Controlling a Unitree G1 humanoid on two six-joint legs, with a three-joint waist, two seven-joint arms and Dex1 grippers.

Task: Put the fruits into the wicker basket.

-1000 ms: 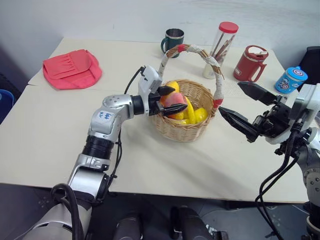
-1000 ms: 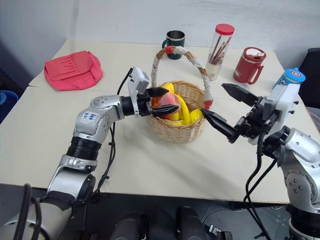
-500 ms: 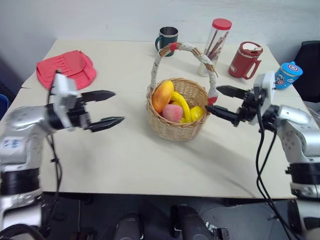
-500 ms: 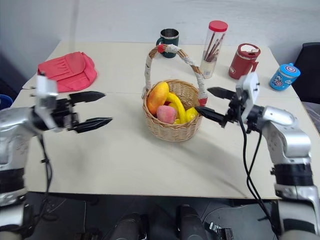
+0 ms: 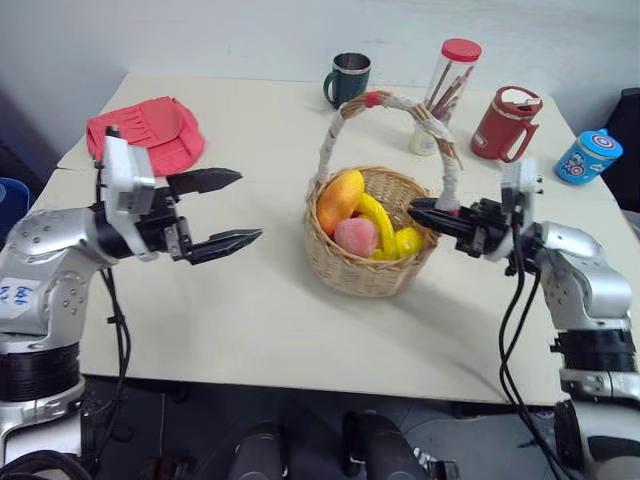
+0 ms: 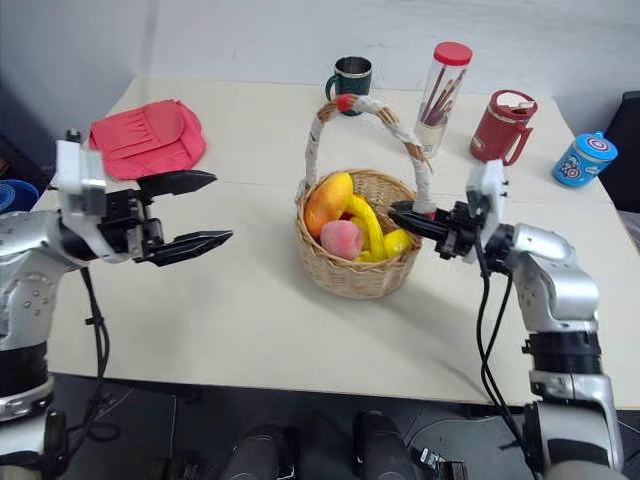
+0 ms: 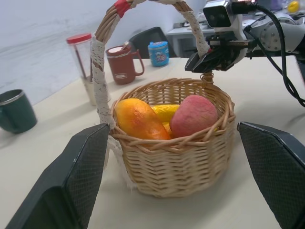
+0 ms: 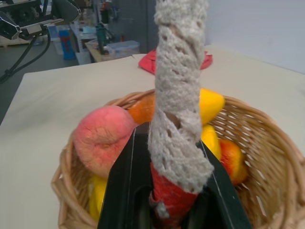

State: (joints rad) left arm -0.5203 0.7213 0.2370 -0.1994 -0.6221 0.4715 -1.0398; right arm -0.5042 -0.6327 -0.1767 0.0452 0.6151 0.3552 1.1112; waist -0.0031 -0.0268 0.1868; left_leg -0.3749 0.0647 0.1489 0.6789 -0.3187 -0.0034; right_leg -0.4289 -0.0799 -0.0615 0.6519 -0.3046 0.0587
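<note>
From the head view, we saw the mango [image 5: 338,199] and peach [image 5: 355,236] in the wicker basket [image 5: 370,270] on the tabletop [image 5: 260,310], our left hand [image 5: 222,210] gaping empty. The right wrist view showed our right hand [image 8: 174,191] clamped on the basket's handle base.

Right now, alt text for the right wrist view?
The right claw is shut on the cloth-wrapped handle of the wicker basket, low at its red band. Inside lie the peach, the mango and a banana.
</note>
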